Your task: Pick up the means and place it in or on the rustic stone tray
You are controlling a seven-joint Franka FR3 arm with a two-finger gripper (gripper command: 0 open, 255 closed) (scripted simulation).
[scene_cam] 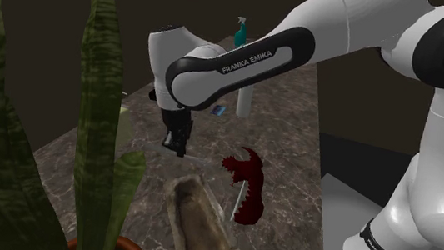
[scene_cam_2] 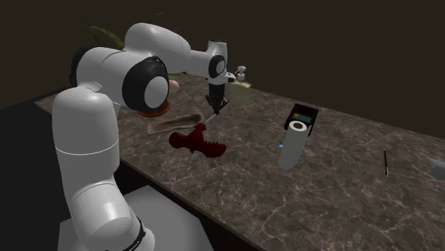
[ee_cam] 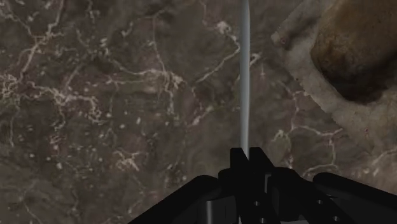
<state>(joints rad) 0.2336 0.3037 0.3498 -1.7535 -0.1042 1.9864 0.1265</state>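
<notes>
gripper (ee_cam: 247, 153) fingers nearly together, pinching a thin grey strip (ee_cam: 245, 76) between the tips. the strip runs straight out from the fingers and shows edge-on, so i can't tell what it is. it hangs over bare dark marble counter (ee_cam: 95, 95), with the stone tray (ee_cam: 343, 57) off to one side of it and not under it. can't tell if the strip's far end touches the counter.

shoulder view: gripper (scene_cam: 178, 148) points down, low over the counter (scene_cam: 286, 135), just past the far end of the tray (scene_cam: 195, 218). the tray is long, rough and brownish, with a hollow middle. a dark red jagged thing (scene_cam: 246, 189) lies on the counter just to the tray's right in that view, with a thin grey stick (scene_cam: 239, 201) across it. a white paper roll (scene_cam: 244, 101) and a teal spray bottle (scene_cam: 240, 32) stand further back. a tall green plant (scene_cam: 96, 116) in a pot (scene_cam: 129, 249) fills the left of that view.

second exterior view: gripper (scene_cam_2: 216, 107) sits over the right end of the tray (scene_cam_2: 175, 123), and the red thing (scene_cam_2: 196, 139) is in front of the tray. the paper roll (scene_cam_2: 292, 142) stands upright mid-counter with a black box (scene_cam_2: 303, 114) just behind it. a pen (scene_cam_2: 386, 160) lies well apart at the right.
</notes>
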